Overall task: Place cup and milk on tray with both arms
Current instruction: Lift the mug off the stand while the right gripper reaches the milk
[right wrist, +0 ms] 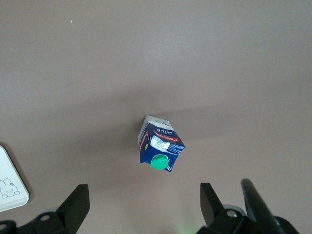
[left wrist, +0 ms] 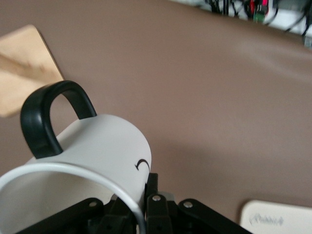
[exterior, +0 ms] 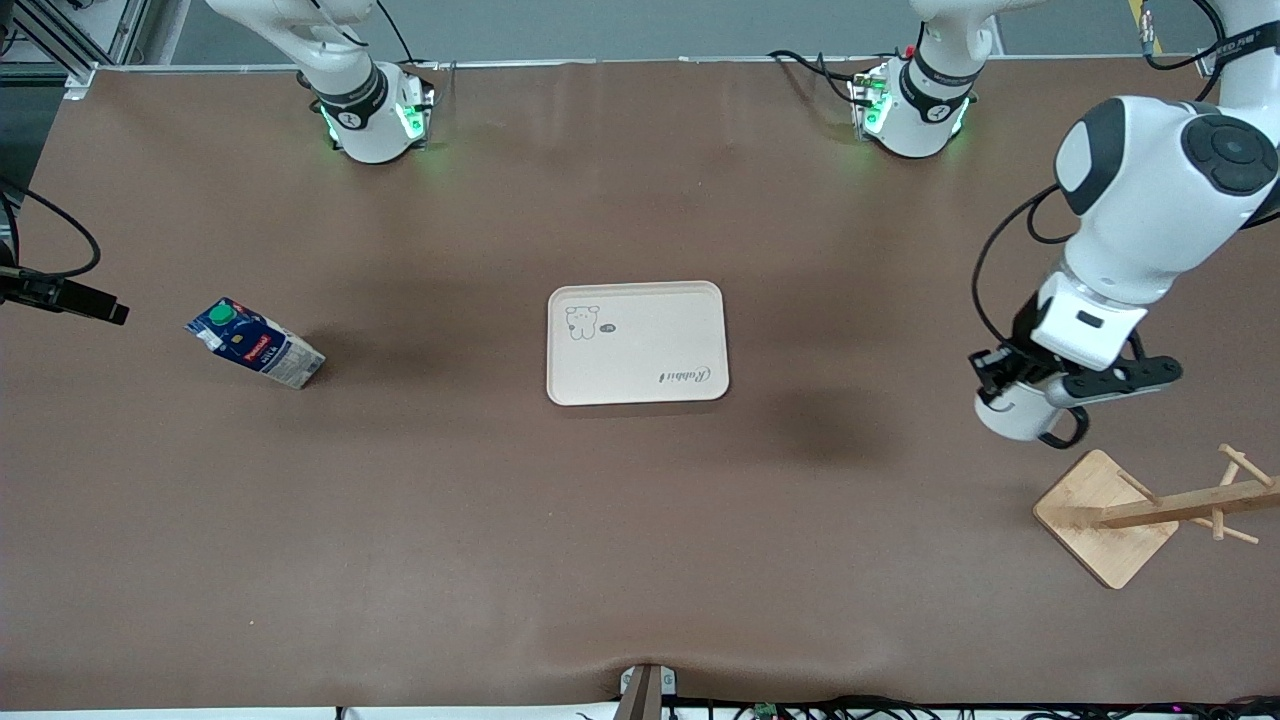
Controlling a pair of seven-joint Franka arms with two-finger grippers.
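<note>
- Wooden rack [exterior: 1105, 517] sits nearest the camera; left gripper [exterior: 1010, 395] hovers high above the table beside it, pinching the cup [exterior: 1015, 412] by its rim.
- Tray [exterior: 637, 343] lies mid-table, toward the right arm's end from the cup.
- Milk [exterior: 256, 343] stands at the right arm's end, directly below the spread right gripper [right wrist: 144, 202].
</note>
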